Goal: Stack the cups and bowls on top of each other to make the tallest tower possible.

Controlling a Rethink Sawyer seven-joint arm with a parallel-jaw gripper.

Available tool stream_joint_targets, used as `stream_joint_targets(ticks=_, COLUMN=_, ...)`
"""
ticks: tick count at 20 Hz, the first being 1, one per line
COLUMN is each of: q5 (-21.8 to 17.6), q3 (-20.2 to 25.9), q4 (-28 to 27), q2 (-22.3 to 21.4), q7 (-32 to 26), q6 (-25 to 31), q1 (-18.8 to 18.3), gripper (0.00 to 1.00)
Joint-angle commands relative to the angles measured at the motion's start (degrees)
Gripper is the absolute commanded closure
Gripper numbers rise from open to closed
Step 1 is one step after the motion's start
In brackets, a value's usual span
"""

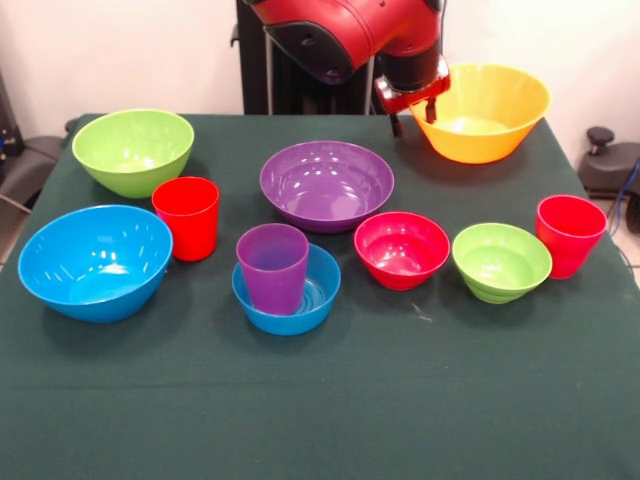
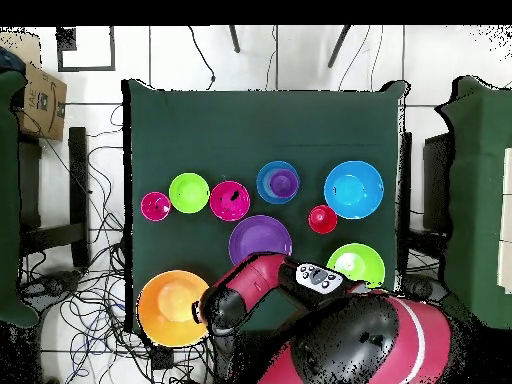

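Plastic, glossy and thin-walled, is what every piece here looks like, so I judge them light, stiff and rather slippery: best pinched over a rim, one finger inside the wall and one outside, and set down gently, since a nested piece could slide or tip. The claw [image 1: 417,112] hangs at the rim of the large yellow bowl [image 1: 490,115], on the side towards the table's middle; its two short fingers point down with a gap between them (spread fully, holding nothing that I can see), and whether a tip touches the rim I cannot tell. Just in front of the claw, nearer the camera, sits the large purple bowl [image 1: 327,183]. Beyond that come the red-pink small bowl [image 1: 402,249] and the small green bowl [image 1: 501,261], with one red cup [image 1: 570,234] beside the green one. The only stack so far is the purple cup [image 1: 273,267] standing upright in the small blue bowl [image 1: 287,292]. Well away from the claw, across the green table [image 1: 320,410], lie the lime green bowl [image 1: 133,150], the big blue bowl [image 1: 95,261] and the second red cup [image 1: 186,217].
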Motion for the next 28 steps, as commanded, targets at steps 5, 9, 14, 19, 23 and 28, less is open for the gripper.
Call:
stream_joint_targets(ticks=5, q5=-4.73, q3=1.21, q4=-3.13, q2=-0.9, q7=-6.77, q6=-2.44, q1=2.54, gripper=0.0)
stream_joint_targets(ticks=9, q5=-4.54, q3=1.32, q4=-3.08, q2=-0.72, q7=-7.62, q6=-1.7, q1=2.41, gripper=0.0)
stream_joint_targets(ticks=14, q5=-4.68, q3=1.09, q4=-3.15, q2=-0.24, q7=-8.74, q6=-0.46, q1=2.69, gripper=0.0)
stream_joint_targets(ticks=19, q5=-5.26, q3=0.82, q4=-3.79, q2=0.15, q7=-9.23, q6=-0.22, q1=3.16, gripper=0.0)
stream_joint_targets(ticks=23, q5=-6.44, q3=0.13, q4=-3.44, q2=-0.38, q7=-7.24, q6=-2.42, q1=3.81, gripper=0.0)
stream_joint_targets(ticks=28, q5=-7.55, q3=-1.14, q4=-3.44, q2=-1.23, q7=-3.64, q6=-4.87, q1=5.54, gripper=0.0)
